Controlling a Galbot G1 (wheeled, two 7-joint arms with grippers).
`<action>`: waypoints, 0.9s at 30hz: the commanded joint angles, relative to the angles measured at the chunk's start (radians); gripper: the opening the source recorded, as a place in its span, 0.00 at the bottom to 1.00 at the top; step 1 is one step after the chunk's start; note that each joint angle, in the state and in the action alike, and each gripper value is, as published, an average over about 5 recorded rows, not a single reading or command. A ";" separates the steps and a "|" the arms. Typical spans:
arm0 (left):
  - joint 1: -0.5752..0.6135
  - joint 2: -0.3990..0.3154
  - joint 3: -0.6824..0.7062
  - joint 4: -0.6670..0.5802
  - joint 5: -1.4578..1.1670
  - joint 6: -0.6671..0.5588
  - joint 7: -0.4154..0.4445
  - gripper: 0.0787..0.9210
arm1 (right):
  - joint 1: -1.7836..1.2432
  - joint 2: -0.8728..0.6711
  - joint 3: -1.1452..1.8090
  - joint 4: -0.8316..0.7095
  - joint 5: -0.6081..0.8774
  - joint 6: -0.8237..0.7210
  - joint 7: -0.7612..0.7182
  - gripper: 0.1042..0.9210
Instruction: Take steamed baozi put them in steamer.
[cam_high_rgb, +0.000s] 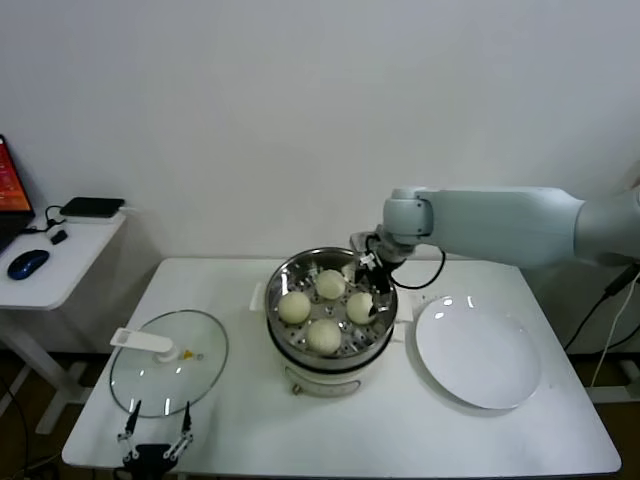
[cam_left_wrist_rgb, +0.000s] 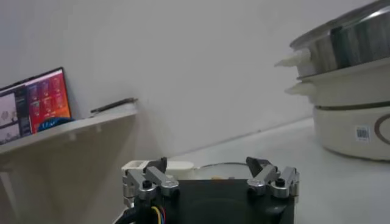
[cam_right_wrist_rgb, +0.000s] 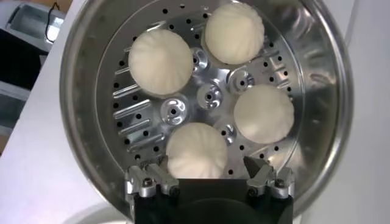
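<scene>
Right gripper (cam_right_wrist_rgb: 210, 182) sits over the right-rear rim of the steamer (cam_high_rgb: 283, 345), jaws spread wide and gripping nothing. One steamed baozi (cam_right_wrist_rgb: 197, 151) lies on the perforated floor directly between the two fingers, just clear of them, no contact visible. The other three buns rest apart from each other around the basket's centre: one (cam_right_wrist_rgb: 161, 62), one (cam_right_wrist_rgb: 234, 33), one (cam_right_wrist_rgb: 264, 112). All four are inside the steamer.

Head view shows the wider layout: steamer on its white pot base mid-table, empty white plate (cam_high_rgb: 478, 352) just to the steamer's right, glass lid (cam_high_rgb: 168, 362) with white handle to its left, right arm reaching in from the right. The right wrist view shows the pleated tops of the buns and the hole pattern in the basket floor.

Left gripper (cam_left_wrist_rgb: 210, 176) is parked low at the table's near-left edge by the lid, jaws released, holding nothing. Left wrist view shows the steamer's side wall, a small square code sticker (cam_left_wrist_rgb: 362, 133) on the pot base, too small to read, and a lit laptop screen (cam_left_wrist_rgb: 35, 101) on a side desk; its text is illegible.
</scene>
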 joint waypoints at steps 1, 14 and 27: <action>0.009 -0.011 -0.001 -0.005 0.000 0.000 -0.001 0.88 | 0.156 -0.073 -0.050 0.038 0.179 0.025 -0.057 0.88; 0.003 -0.023 0.012 -0.014 0.011 0.014 -0.007 0.88 | 0.020 -0.531 0.261 0.221 0.193 0.115 0.351 0.88; 0.020 -0.039 0.012 -0.010 0.026 0.006 -0.014 0.88 | -1.590 -0.763 1.743 0.502 -0.007 0.262 0.706 0.88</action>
